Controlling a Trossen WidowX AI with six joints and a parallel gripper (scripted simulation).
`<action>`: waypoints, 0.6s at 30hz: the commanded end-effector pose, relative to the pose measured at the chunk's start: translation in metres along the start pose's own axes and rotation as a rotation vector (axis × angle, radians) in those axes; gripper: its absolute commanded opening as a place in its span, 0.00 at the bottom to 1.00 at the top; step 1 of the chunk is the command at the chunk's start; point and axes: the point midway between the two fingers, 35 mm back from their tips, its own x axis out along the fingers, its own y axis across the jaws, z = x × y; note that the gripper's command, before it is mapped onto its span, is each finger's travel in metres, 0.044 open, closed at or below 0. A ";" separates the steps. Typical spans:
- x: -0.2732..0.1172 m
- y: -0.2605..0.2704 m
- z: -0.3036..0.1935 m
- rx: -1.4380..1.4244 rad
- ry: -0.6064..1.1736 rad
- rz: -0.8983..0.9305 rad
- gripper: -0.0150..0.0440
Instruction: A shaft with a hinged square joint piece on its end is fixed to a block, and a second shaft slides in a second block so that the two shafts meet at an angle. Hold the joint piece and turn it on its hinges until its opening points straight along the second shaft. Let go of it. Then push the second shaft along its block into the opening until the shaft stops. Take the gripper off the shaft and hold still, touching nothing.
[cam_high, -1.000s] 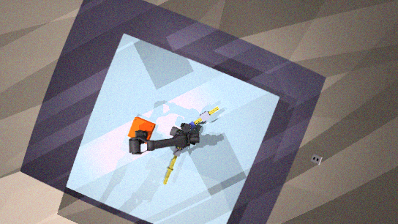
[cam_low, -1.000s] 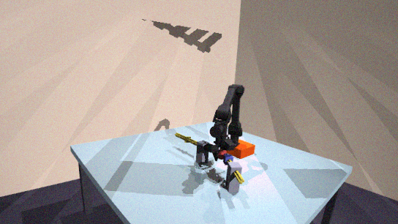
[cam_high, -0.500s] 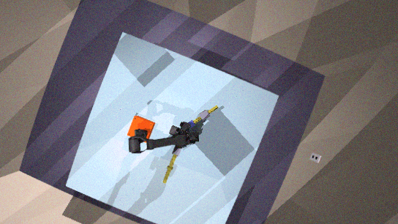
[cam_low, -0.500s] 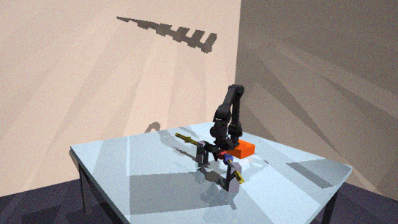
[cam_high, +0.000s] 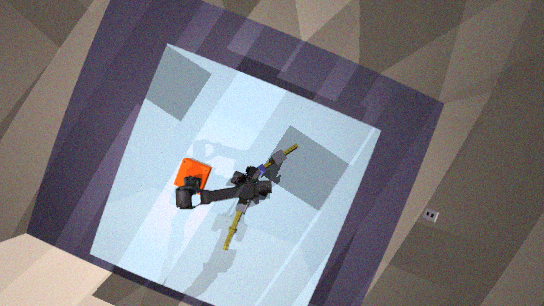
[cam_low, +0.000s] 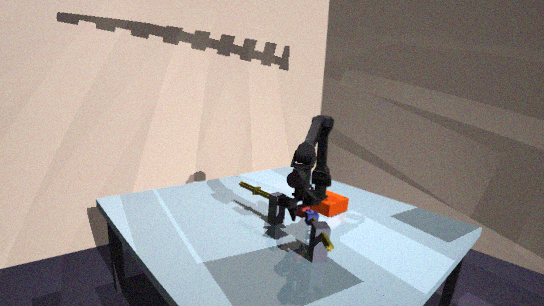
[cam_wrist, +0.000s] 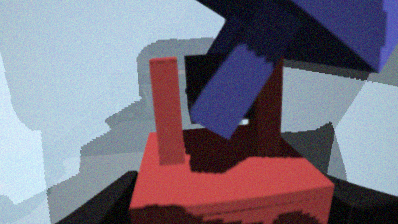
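The red joint piece (cam_low: 302, 210) (cam_wrist: 240, 187) is hinged to the blue yoke (cam_high: 261, 170) (cam_low: 312, 215) (cam_wrist: 232, 95) on the fixed yellow shaft (cam_high: 292, 148) (cam_low: 327, 242), which sits in a grey block (cam_high: 278, 157) (cam_low: 319, 247). My gripper (cam_wrist: 204, 173) is closed on the joint piece, one dark finger on each side of it in the wrist view. The second yellow shaft (cam_high: 233, 229) (cam_low: 250, 187) lies in the other block (cam_high: 242, 206) (cam_low: 276, 210); its inner end is hidden under the arm. The wrist view does not show where the joint's opening points.
An orange box (cam_high: 196, 170) (cam_low: 335, 205) stands beside the arm's base on the pale table (cam_high: 150, 200) (cam_low: 150, 220). The arm reaches over the gap between the two blocks. Dark shadows lie across the table.
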 end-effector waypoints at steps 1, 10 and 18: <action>0.000 0.000 0.000 0.001 0.000 -0.001 0.90; 0.000 0.000 0.000 0.001 0.000 -0.001 1.00; -0.028 0.001 -0.002 -0.005 -0.056 -0.004 1.00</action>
